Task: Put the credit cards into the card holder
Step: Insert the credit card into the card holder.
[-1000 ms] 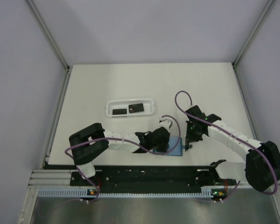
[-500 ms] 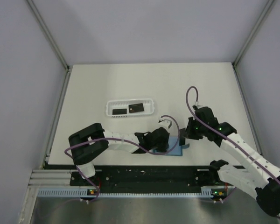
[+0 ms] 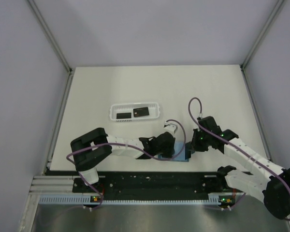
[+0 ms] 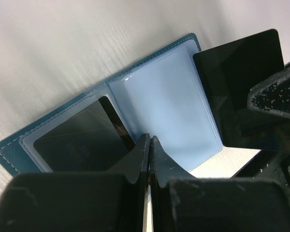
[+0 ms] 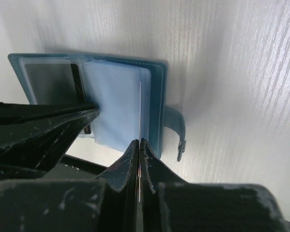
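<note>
While the closed left gripper (image 4: 149, 143) is pinning the card holder (image 5: 157, 92) open,
the right gripper (image 5: 139, 145) is pinching a credit card (image 4: 237, 82); it is needing squaring to the sleeve (image 4: 169, 106).

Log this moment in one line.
left gripper: shut, tips on open holder | right gripper: shut on card over holder | sleeved card: one | basket: two cards

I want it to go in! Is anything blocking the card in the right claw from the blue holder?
Nothing visible. The right claw holds the card at the open card holder; the left claw sits at its middle, aside.
</note>
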Available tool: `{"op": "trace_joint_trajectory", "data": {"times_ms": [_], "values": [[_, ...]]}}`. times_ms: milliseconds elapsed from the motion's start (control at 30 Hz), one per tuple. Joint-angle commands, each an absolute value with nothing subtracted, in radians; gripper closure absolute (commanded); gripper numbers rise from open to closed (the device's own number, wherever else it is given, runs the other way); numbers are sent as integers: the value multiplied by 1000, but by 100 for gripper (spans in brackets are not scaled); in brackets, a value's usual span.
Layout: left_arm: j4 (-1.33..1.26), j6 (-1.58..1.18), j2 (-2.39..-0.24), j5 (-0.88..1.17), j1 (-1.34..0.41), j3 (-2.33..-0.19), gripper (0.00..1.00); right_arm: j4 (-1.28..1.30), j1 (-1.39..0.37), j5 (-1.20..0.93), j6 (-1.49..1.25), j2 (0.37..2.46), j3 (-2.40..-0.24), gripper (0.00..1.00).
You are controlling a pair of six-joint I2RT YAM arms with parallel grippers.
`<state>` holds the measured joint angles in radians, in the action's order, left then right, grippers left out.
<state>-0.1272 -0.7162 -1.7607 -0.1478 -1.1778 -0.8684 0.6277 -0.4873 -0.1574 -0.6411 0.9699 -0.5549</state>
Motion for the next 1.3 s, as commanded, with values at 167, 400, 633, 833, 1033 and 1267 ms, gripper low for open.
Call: {"op": "trace_joint_trajectory", "data": {"times_ms": [167, 400, 633, 833, 1033, 1267], "values": [[126, -661, -1735, -187, -1175, -899, 100, 647, -476, -34, -669, 1042, -577, 100], [111, -638, -1738, -161, -1177, -953, 100, 649, -477, -26, -669, 1072, -574, 100], [-58, -612, -1698, -103, -1178, -959, 100, 653, -476, -9, -667, 1074, -569, 100], [-167, -586, -1719, -40, -1189, -968, 100, 655, -476, -3, -669, 1077, -563, 100], [-176, -591, -1801, -20, -1190, -997, 100, 655, -476, -5, -666, 1080, -566, 100], [-212, -589, -1856, -5, -1192, -983, 100, 653, -476, -5, -667, 1086, -561, 100]]}}
